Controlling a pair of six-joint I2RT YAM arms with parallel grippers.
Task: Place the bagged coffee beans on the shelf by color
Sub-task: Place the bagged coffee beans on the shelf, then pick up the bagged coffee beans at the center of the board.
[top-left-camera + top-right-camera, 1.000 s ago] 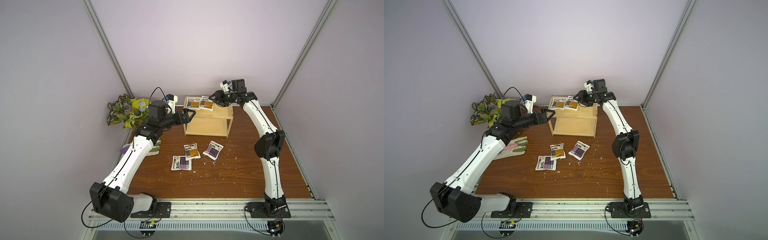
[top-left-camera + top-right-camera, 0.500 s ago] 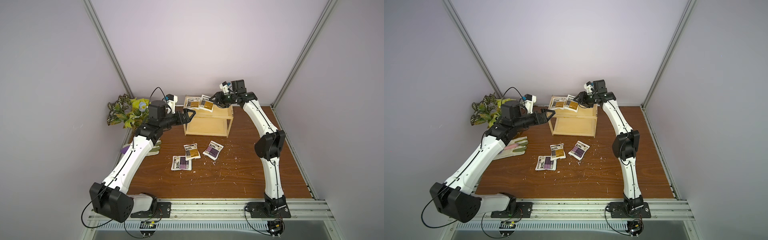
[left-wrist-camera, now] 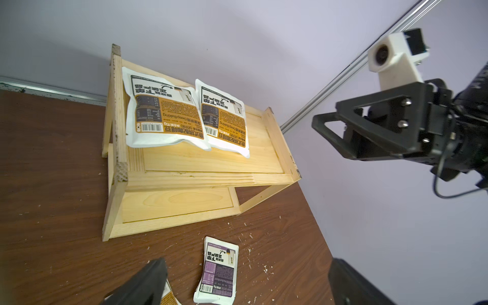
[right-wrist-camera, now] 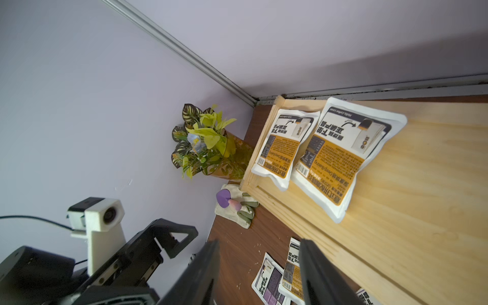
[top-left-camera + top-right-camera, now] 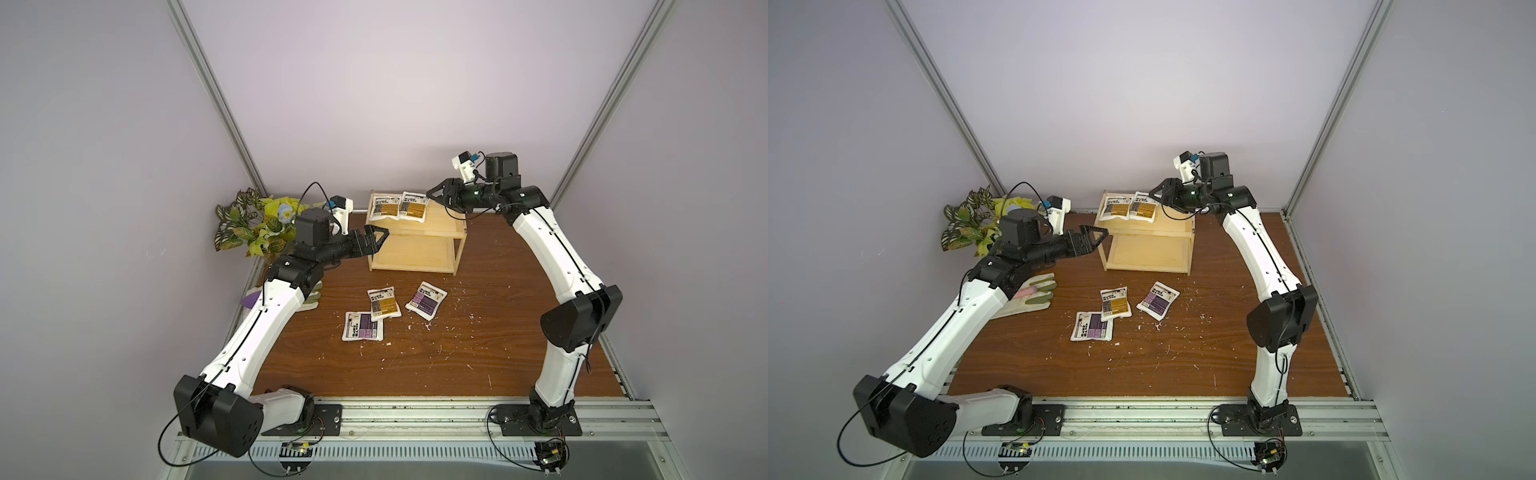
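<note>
The pale wood shelf [image 5: 455, 249] [image 5: 1187, 249] stands at the back of the brown table. Two golden-brown bagged coffee beans [image 5: 385, 208] [image 5: 413, 206] [image 3: 161, 111] [image 4: 340, 158] lie side by side on its top tier. On the table in front lie a golden-brown pouch [image 5: 384, 303] and two purple pouches [image 5: 426, 300] [image 5: 362, 326] [image 3: 219, 272]. My right gripper [image 5: 434, 195] [image 4: 260, 272] hovers open just right of the top-tier pouches, holding nothing. My left gripper [image 5: 380, 235] [image 3: 248, 287] is open and empty at the shelf's left end.
A potted plant [image 5: 257, 224] [image 4: 206, 148] stands in the back left corner. A work glove [image 5: 1034, 297] [image 4: 237, 208] lies near it, under my left arm. White crumbs are scattered over the table [image 5: 478, 353]. Walls close in on three sides.
My right arm has drawn back a little to the right, away from the top-tier pouches. The left arm and all pouches stay where they were.
</note>
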